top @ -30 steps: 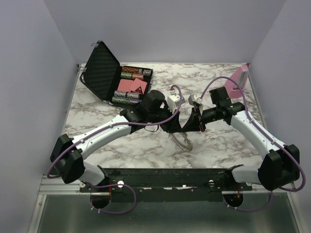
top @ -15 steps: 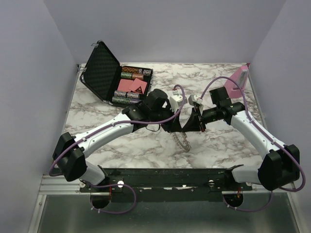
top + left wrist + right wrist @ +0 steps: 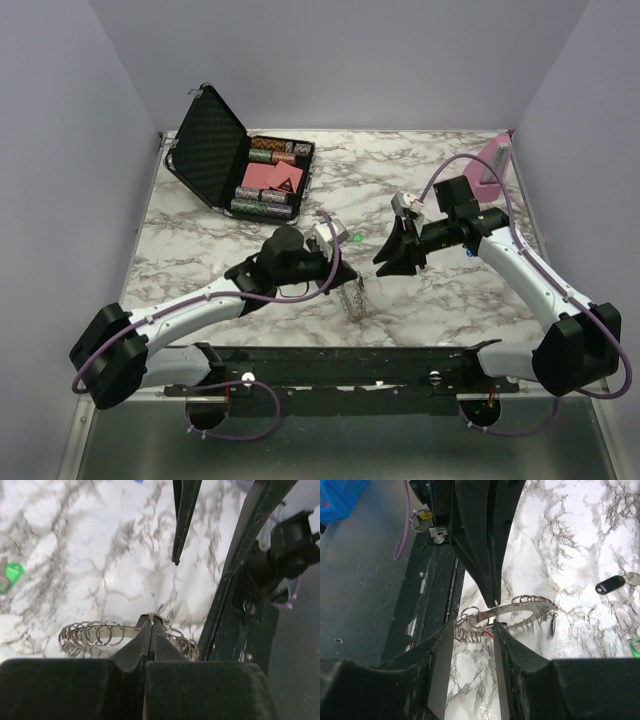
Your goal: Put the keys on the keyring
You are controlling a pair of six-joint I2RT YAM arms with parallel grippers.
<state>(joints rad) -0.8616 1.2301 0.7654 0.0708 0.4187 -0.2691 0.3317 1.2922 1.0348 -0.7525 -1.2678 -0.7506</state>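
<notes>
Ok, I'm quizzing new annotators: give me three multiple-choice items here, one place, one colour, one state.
1. The open black case sits at the table's: A far left; B far right; C near edge.
2. The key beside the keyring, left wrist view: A yellow; B green; C white.
3. The keyring is clamped by: A left gripper; B right gripper; C neither.
1 A, far left in the top view. 2 B, green plastic on marble. 3 A, its jaws pinch the ring; the right gripper stands open.

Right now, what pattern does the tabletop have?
White marble with grey veins; the table shows best in the left wrist view.
</notes>
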